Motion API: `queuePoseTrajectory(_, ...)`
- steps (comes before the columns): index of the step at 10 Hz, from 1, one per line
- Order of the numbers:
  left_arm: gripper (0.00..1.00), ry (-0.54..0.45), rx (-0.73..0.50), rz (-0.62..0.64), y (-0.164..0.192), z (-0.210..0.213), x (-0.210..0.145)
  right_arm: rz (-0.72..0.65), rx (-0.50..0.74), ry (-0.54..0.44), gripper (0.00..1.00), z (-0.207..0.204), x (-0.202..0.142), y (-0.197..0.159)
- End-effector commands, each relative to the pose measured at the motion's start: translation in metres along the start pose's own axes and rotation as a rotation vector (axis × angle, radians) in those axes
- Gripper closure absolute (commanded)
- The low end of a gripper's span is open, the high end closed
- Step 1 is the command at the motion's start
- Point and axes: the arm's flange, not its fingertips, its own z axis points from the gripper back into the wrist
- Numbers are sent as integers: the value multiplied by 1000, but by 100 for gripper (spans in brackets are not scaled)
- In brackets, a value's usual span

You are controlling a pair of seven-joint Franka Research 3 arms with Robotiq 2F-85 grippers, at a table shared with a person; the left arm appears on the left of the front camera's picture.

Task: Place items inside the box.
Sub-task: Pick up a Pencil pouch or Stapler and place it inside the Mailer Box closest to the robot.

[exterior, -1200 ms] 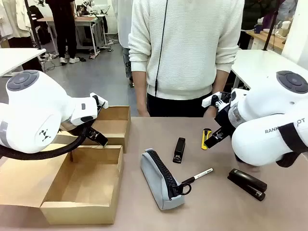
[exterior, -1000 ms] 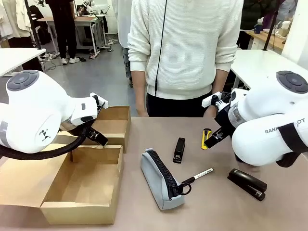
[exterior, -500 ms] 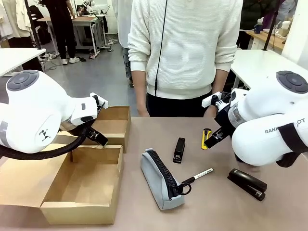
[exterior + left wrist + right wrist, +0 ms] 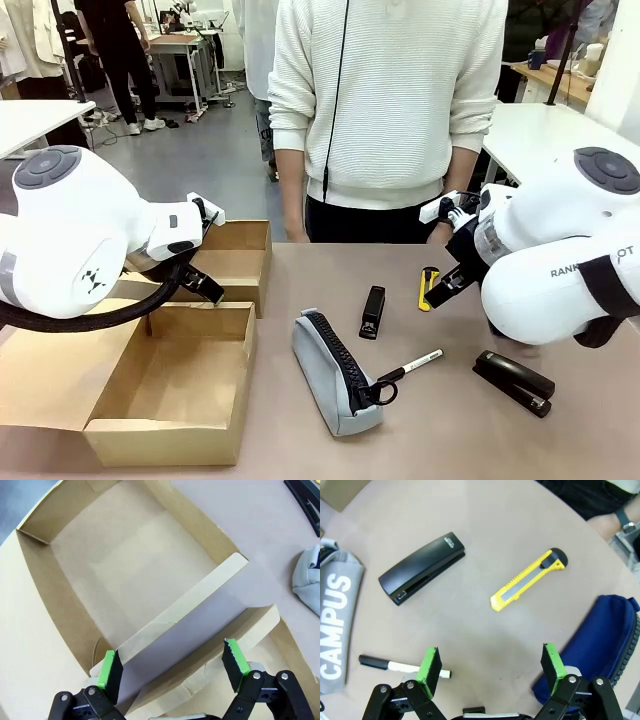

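The box (image 4: pixel 170 385) lies open at the near left, its lid flap spread to the left. My left gripper (image 4: pixel 172 667) hangs open above the seam between it and the squarer box (image 4: pixel 115 570), with a cardboard flap (image 4: pixel 190 630) under its fingers. On the table lie a grey pencil pouch (image 4: pixel 335 375), a small black stapler (image 4: pixel 373 311), a white black-capped pen (image 4: pixel 410 365), a yellow-black cutter (image 4: pixel 429 287) and a larger black stapler (image 4: pixel 513 381). My right gripper (image 4: pixel 490 667) is open and holds nothing, above the table between the pen (image 4: pixel 402 666), the stapler (image 4: pixel 422 568) and the cutter (image 4: pixel 529 579).
A person in a white sweater (image 4: pixel 385 100) stands at the far edge, one wrist with a watch (image 4: pixel 615 522) near the cutter. A blue pouch (image 4: pixel 600 645) lies beside my right gripper. The squarer box (image 4: pixel 235 255) stands behind the box.
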Motion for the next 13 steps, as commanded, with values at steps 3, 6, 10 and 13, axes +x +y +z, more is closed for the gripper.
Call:
queuePoseTrajectory(3,0,0,0,0,0,0,0,0,0,0,0,0,0,0)
queuePoseTrajectory(6,0,21,-174,232,-10,88,10,-157,43,49,0,67,24,-15)
queuePoseTrajectory(10,0,-118,-627,397,30,197,-40,-562,506,-27,0,182,-38,-101)
queuePoseTrajectory(13,0,-402,-746,842,135,218,-160,-1084,697,-304,0,217,-185,-199)
